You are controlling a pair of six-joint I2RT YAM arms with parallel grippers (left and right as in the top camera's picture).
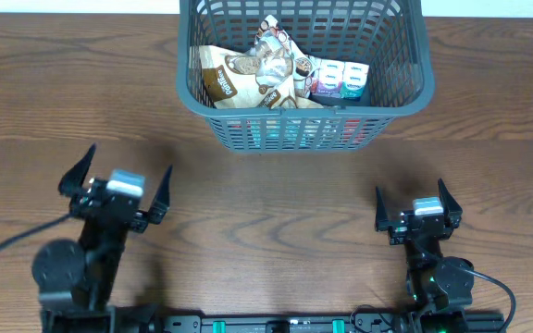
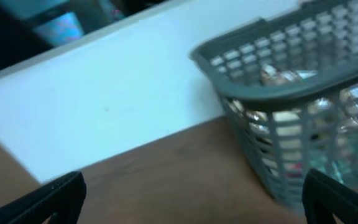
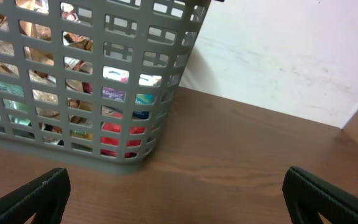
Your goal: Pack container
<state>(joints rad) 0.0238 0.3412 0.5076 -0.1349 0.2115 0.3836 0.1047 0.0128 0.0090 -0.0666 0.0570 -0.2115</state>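
The dark grey mesh container (image 1: 405,88) stands at the far middle of the wooden table. It holds brown and white snack packets (image 1: 248,69) and a pale packet with blue print (image 1: 340,80). My left gripper (image 1: 116,183) is open and empty at the near left, well short of the container. My right gripper (image 1: 414,207) is open and empty at the near right. The left wrist view shows the container (image 2: 303,93) blurred at the right. The right wrist view shows its front wall (image 3: 73,81) with packets behind the mesh.
A white wall (image 3: 278,56) rises behind the table's far edge. Bare brown tabletop (image 1: 276,213) lies between the two grippers and the container. A black cable (image 1: 7,242) trails off to the left of the left arm.
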